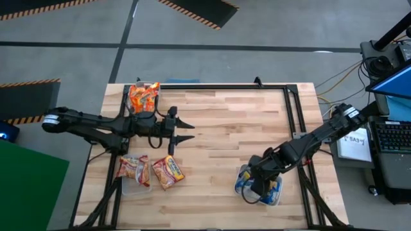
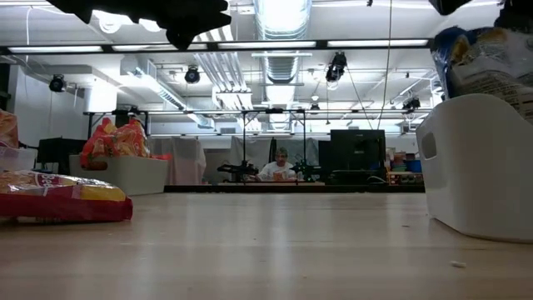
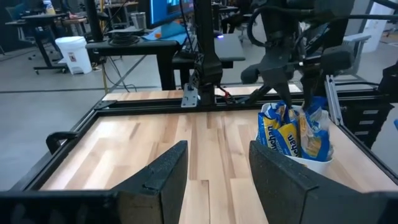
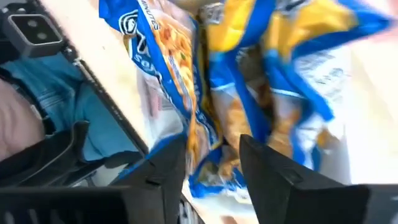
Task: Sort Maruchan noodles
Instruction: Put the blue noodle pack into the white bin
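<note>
Blue Maruchan noodles packets [image 4: 249, 74] stand on edge in a white tub [image 1: 277, 196] at the table's near right. My right gripper [image 4: 213, 140] is open, pointing steeply down into that tub [image 3: 311, 165], a finger on each side of one blue packet's edge [image 4: 211, 165]. My left gripper [image 1: 189, 131] is open and level, high over the table's left middle, holding nothing. Orange packets [image 1: 142, 96] fill a tub at the far left. Red packets [image 1: 133, 168] lie in a clear tub at the near left, and another packet [image 1: 168, 172] lies flat on the wood beside it. My right gripper comes from above, slanting down into the tub, with its fingers [image 4: 267, 174] flanking the edge of a blue packet that stands among the others. Whether the fingers touch that packet, I cannot tell.
A black metal frame [image 1: 292, 109] runs round the wooden table top. The middle of the table [image 1: 225, 128] is bare wood. Beyond the table's right edge are a laptop and cables [image 1: 385, 83]. In the low view a person [image 2: 279, 167] sits far off in the room.
</note>
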You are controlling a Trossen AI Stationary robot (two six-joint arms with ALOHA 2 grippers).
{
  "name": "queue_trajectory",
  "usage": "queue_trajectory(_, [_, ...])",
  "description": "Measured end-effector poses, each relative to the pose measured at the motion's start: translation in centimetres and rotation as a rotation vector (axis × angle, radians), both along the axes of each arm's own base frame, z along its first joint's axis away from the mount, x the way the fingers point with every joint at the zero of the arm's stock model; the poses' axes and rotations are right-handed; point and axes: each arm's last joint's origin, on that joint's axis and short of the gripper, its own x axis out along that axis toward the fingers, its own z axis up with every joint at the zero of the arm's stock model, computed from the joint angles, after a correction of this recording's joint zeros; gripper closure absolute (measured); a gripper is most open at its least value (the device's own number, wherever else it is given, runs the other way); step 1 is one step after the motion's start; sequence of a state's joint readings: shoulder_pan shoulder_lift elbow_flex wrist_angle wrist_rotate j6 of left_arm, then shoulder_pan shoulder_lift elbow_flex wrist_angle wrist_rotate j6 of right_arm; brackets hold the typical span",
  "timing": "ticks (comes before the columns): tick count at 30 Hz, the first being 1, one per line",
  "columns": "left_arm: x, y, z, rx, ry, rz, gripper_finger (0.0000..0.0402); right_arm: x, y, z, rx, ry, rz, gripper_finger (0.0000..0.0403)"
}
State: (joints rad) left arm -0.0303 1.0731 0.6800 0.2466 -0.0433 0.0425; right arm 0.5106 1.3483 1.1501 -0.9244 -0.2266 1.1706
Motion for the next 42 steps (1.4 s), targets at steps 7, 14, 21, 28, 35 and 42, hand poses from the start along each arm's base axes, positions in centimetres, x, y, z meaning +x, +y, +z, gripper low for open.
queue_trajectory(7, [-0.1, 0.0, 0.1, -0.003, -0.004, 0.000, 0.0247, 0.2, -0.4, 2.2, -0.123, -0.074, -0.022, 0.0279])
queue_trajectory(14, [-0.4, 0.0, 0.4, -0.004, -0.019, 0.000, 0.0247, 1.0, -0.3, 2.9, -0.209, -0.211, 0.009, 0.0349])
queue_trajectory(21, [-1.0, 0.0, 1.0, -0.005, -0.034, -0.001, 0.0247, 1.8, 0.3, 1.1, -0.177, -0.252, 0.059, 0.0392])
queue_trajectory(28, [-1.6, 0.0, 1.3, -0.015, -0.038, 0.000, 0.0247, 3.0, 1.4, -2.6, -0.138, -0.153, 0.112, 0.0394])
queue_trajectory(35, [-1.7, 0.0, 1.3, -0.025, -0.034, 0.000, 0.0247, 3.7, 1.9, -4.7, -0.154, -0.085, 0.178, 0.0394])
queue_trajectory(42, [-1.6, 0.0, 0.8, -0.052, 0.014, 0.005, 0.0247, 3.2, 1.7, -3.2, -0.134, -0.102, 0.180, 0.0394])
